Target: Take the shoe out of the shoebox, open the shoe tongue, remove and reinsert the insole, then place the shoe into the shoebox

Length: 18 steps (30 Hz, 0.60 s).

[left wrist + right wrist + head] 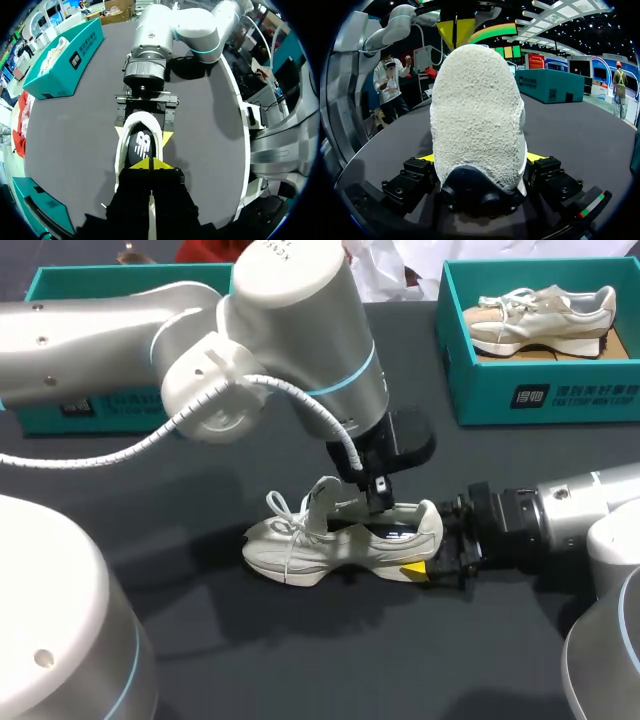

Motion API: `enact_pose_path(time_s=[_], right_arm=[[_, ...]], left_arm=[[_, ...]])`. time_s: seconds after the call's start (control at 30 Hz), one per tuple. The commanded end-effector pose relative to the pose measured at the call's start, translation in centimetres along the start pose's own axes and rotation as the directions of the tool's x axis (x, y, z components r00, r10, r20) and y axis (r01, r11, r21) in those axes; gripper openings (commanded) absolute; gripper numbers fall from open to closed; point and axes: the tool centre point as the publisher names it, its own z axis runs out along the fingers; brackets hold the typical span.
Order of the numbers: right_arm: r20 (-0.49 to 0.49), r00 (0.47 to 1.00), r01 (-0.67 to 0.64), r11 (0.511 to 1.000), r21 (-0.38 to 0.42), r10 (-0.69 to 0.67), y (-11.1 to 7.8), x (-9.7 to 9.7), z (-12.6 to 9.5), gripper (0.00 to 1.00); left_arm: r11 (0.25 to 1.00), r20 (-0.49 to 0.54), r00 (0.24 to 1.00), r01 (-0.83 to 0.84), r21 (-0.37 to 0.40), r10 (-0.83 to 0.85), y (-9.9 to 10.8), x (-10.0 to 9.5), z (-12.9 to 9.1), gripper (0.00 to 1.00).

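Head view: shoebox (545, 400) holds beige shoe (540, 318); right end effector (432, 540) pinches white shoe (330, 545), left end effector (378, 502) closed.

The shoe (340, 540) on the tabletop (250, 640) is off-white with white laces, and its insole (141, 145) is black with a white mark. The tabletop is dark grey, almost black. The right shoebox (540, 395) and the left shoebox (100, 278) are teal with white print. The second shoe (540, 315) is beige and cream with a white sole, and it lies on brown cardboard (545, 352). The left arm (290, 320) and the right arm (600, 505) are silver-white with light blue rings. The coiled cable (150, 435) is white. The right fingers (168, 138) and the left fingers (150, 164) have bright yellow tips on black bodies.
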Motion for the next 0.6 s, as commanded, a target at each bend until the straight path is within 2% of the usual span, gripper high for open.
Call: enact_pose_path(time_s=[0.03, 0.27, 0.6], right_arm=[[0.0, 1.0, -0.001, 1.0, 0.004, 0.001, 0.1, 0.1, 0.1, 0.0], [0.0, 1.0, -0.001, 1.0, 0.004, 0.001, 0.1, 0.1, 0.1, 0.0], [0.0, 1.0, -0.001, 1.0, 0.004, 0.001, 0.1, 0.1, 0.1, 0.0]], left_arm=[[1.0, -0.009, 1.0, 0.0, 0.02, 0.0, 0.4, -0.3, 0.7, 0.0], [1.0, -0.009, 1.0, 0.0, 0.02, 0.0, 0.4, -0.3, 0.7, 0.0], [0.997, -0.048, 0.996, -0.071, 0.021, 0.072, 0.9, -1.3, 3.9, 0.0]])
